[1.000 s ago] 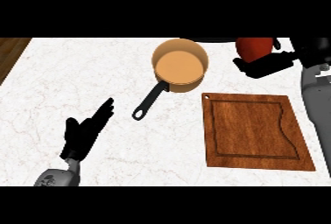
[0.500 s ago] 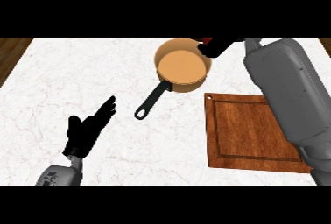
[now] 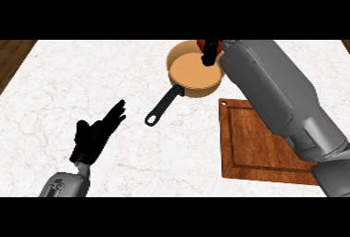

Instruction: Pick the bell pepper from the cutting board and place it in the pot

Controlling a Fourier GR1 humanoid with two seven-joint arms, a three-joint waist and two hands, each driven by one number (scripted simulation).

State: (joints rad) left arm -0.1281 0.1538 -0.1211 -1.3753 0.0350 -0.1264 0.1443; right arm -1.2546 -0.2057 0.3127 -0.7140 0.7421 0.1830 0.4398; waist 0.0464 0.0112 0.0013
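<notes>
We note the bell pepper [image 3: 202,45] is off the cutting board [image 3: 263,139]: only a sliver of red shows at the far rim of the pot [image 3: 194,69], held in the right hand [image 3: 210,52], whose dark fingers curl round it. The grey right forearm [image 3: 273,92] crosses above the board and hides most of the hand, so we cannot tell whether the pepper is over the pot's opening or just at its edge. We judge the pick and carry done; the release into the pot is left. The pot's inside shows bare, and its black handle [image 3: 163,105] points toward the near left. The left hand [image 3: 96,134] rests open at the lower left, fingers straight. The counter [image 3: 82,78] is pale marble; dark wood floor [image 3: 15,55] shows at the left edge.
</notes>
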